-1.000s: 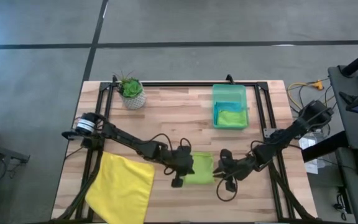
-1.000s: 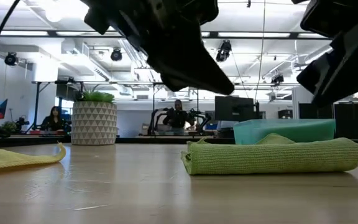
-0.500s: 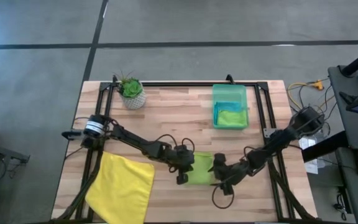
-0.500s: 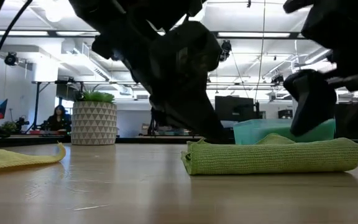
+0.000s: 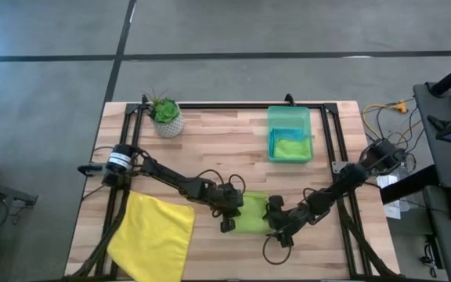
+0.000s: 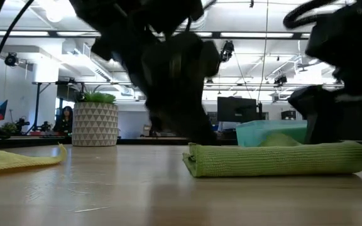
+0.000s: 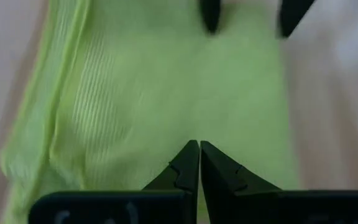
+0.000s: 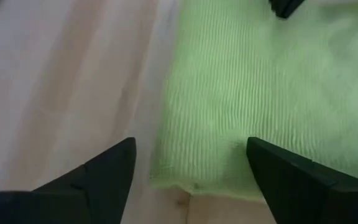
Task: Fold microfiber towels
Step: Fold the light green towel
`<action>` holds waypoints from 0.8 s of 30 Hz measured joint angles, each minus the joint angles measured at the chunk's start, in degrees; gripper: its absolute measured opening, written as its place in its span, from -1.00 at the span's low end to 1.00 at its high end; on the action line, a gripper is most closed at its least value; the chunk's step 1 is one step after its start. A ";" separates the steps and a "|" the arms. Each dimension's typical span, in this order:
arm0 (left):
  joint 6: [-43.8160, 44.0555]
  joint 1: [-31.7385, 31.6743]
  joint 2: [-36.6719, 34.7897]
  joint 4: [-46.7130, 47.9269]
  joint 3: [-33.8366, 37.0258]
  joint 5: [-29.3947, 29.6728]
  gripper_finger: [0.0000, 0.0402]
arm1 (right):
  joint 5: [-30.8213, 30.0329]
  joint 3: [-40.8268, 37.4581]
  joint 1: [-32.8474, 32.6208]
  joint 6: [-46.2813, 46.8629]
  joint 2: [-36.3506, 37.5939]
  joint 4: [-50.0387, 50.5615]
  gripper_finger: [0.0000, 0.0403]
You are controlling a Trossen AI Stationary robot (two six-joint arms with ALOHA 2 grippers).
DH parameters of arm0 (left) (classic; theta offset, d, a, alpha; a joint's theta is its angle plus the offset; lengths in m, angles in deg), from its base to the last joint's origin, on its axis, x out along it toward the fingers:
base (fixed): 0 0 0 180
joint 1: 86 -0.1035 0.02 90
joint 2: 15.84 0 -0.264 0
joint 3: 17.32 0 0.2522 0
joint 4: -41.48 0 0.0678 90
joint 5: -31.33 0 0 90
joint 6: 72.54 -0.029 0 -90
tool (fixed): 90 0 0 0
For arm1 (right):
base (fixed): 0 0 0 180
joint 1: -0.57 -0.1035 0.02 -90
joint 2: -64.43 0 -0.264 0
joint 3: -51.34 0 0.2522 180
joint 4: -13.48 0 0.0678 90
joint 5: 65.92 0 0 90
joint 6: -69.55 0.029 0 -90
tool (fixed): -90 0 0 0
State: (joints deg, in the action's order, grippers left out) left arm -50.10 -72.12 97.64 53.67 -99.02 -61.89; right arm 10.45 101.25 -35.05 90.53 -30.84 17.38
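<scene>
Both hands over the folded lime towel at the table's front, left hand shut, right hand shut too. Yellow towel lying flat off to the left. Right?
Not quite: the right hand is open. The right wrist view shows its two fingers spread wide over the edge of the folded lime towel. The rest holds: the left hand is shut above that towel, and the yellow towel lies flat to the left.

Two dark, cable-draped jointed arms
</scene>
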 joint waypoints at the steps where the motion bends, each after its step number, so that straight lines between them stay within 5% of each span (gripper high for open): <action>1: -1.39 0.18 -0.99 -0.39 -0.13 0.00 -1.00 | -0.20 -0.01 0.00 -0.01 0.97 -0.16 0.49; 14: -12.30 8.24 -4.03 -0.66 0.57 -1.42 -0.96 | 0.52 0.01 -0.92 1.19 4.19 2.64 0.46; 24: -12.57 7.17 -4.01 -0.96 0.54 2.07 -0.06 | 0.56 0.01 -0.87 0.21 3.57 3.64 0.45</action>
State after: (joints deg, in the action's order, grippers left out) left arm -62.67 -64.94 93.63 52.72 -98.48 -59.82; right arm 11.00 101.27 -35.92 90.74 -27.27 21.02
